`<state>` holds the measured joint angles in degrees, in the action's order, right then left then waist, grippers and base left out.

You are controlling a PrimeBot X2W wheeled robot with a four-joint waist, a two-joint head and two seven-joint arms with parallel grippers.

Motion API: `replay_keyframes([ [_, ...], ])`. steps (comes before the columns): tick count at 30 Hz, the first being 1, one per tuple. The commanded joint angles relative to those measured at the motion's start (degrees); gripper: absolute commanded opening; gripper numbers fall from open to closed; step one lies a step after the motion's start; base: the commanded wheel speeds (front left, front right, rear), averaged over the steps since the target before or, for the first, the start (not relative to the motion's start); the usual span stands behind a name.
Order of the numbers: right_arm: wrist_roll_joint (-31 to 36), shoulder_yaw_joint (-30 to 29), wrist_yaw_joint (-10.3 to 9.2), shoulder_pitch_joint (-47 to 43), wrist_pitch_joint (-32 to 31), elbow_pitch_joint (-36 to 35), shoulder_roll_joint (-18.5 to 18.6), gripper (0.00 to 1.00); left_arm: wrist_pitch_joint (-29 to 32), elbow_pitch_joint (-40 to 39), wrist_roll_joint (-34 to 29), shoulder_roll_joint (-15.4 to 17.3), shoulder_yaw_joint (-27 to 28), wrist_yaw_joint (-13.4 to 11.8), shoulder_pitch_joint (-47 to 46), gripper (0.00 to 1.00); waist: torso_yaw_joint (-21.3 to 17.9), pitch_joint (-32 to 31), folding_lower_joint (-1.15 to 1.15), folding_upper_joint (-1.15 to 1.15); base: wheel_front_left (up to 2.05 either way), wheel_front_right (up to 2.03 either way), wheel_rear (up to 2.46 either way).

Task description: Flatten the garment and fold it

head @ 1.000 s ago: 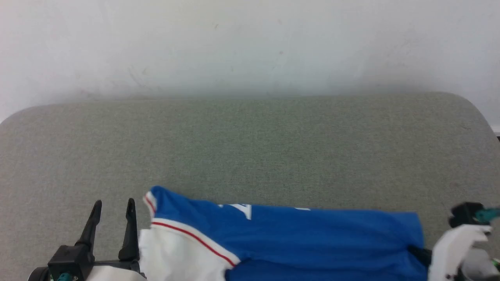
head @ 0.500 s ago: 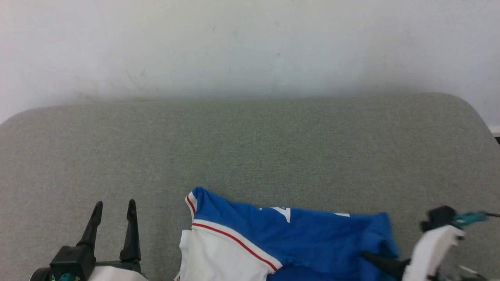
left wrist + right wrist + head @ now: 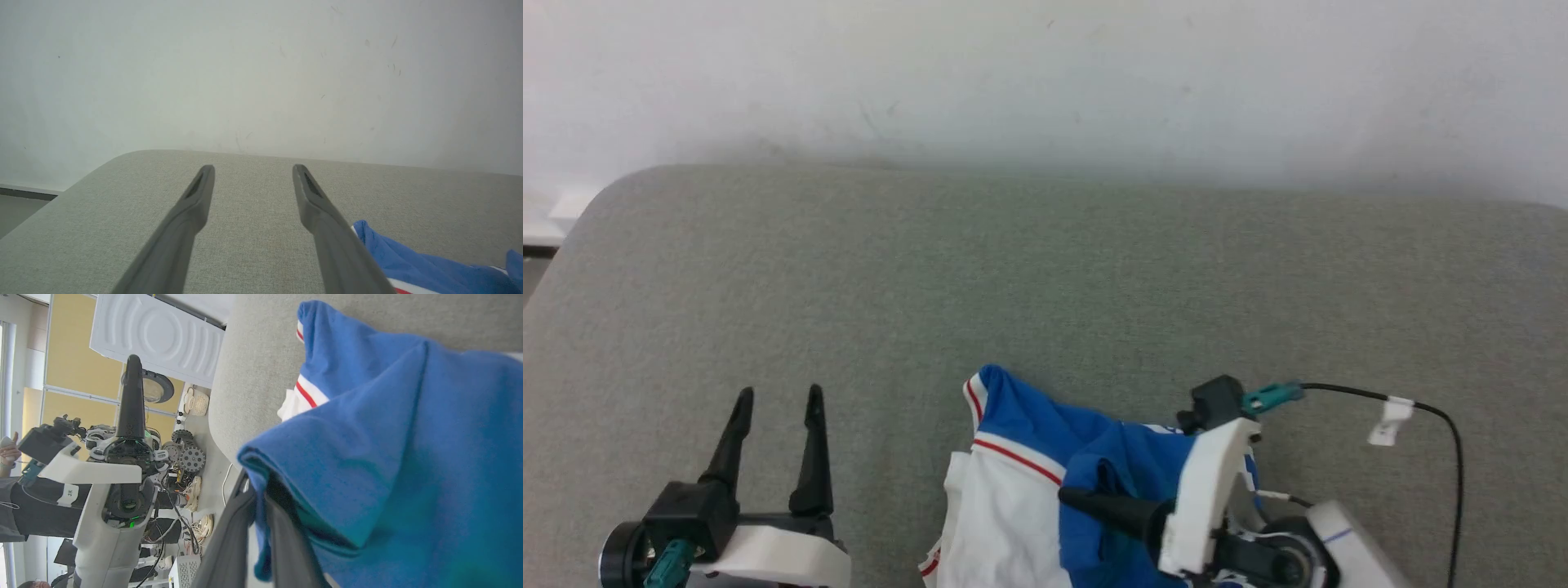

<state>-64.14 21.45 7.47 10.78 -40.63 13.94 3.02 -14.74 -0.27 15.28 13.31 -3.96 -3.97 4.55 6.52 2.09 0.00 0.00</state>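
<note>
fingers, left: the left gripper [image 3: 778, 392] holds its two dark fingers spread wide with nothing between them, pointing away from the robot over bare cloth.
left gripper place: lower left of the head view, apart from the shirt on its right.
surface: a grey-green woven surface [image 3: 1045, 278] with rounded corners, set against a pale wall [image 3: 1045, 73].
shirt: the shirt [image 3: 1029, 420] lies bunched at the near edge of the surface, from the middle toward the right of the head view. the body is blue with one fold raised. a white sleeve is on its left side, with red-and-white trim along the seam and at the far corner.
shirt, left wrist view: a blue edge with a red stripe shows low right, just beside the right-hand finger.
fingers, right: the right gripper [image 3: 1068, 496] is clamped on the raised blue fold. in the right wrist view the two fingers press together, and cloth drapes over their tips.
right gripper pose: turned sideways over the shirt, fingers pointing to the robot's left.
cable: a black cable [image 3: 1429, 408] loops out to the right from the right wrist and carries a white tag [image 3: 1388, 420].
</note>
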Motion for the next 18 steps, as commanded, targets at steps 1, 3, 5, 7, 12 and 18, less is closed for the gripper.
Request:
replay_keyframes([
  [1, 0.17, 3.14, 0.02, 2.70, 2.60, 3.10, -0.12, 0.00, -0.26, 0.40, -0.58, -0.61, -0.13, 0.64, -1.50, 1.00, 2.81, 2.20, 0.00, 0.00, 0.00, 0.00, 0.00],
  [3, 0.89, 4.80, 0.02, 3.84, 4.14, 4.90, -0.12, 0.00, -0.26, 0.53, -0.60, -0.85, -0.11, 0.70, -1.79, 1.00, 3.12, 2.59, 0.00, 0.00, 0.00, 0.00, 0.00],
  [5, 1.07, 7.83, 0.02, 5.70, 7.08, 8.16, -0.12, 0.46, -0.26, 0.78, -0.72, -1.27, -0.08, 0.90, -2.29, 1.00, 3.52, 3.27, 0.00, 0.00, 0.00, 0.00, 0.00],
  [7, 1.94, 11.09, 0.02, 7.75, 9.86, 10.50, -0.13, 1.00, -0.26, 1.09, -0.86, -1.61, 0.03, 1.10, -2.67, 1.00, 3.69, 3.86, 0.00, 0.00, 0.00, 0.00, 0.00],
  [12, 5.34, 19.33, 0.02, 13.33, 16.27, 12.24, -0.04, 1.00, -0.26, 1.50, -1.40, -2.35, 0.82, 1.34, -3.16, 1.00, 3.01, 4.44, 0.00, 0.00, 0.00, 0.00, 0.00],
  [18, 13.49, 33.01, 0.02, 20.64, 21.38, 9.35, 4.30, 1.00, -0.26, 1.88, -1.94, -2.92, 2.00, 1.64, -2.89, 1.00, 1.09, 3.50, 0.00, 0.00, 0.00, 0.00, 0.00],
])
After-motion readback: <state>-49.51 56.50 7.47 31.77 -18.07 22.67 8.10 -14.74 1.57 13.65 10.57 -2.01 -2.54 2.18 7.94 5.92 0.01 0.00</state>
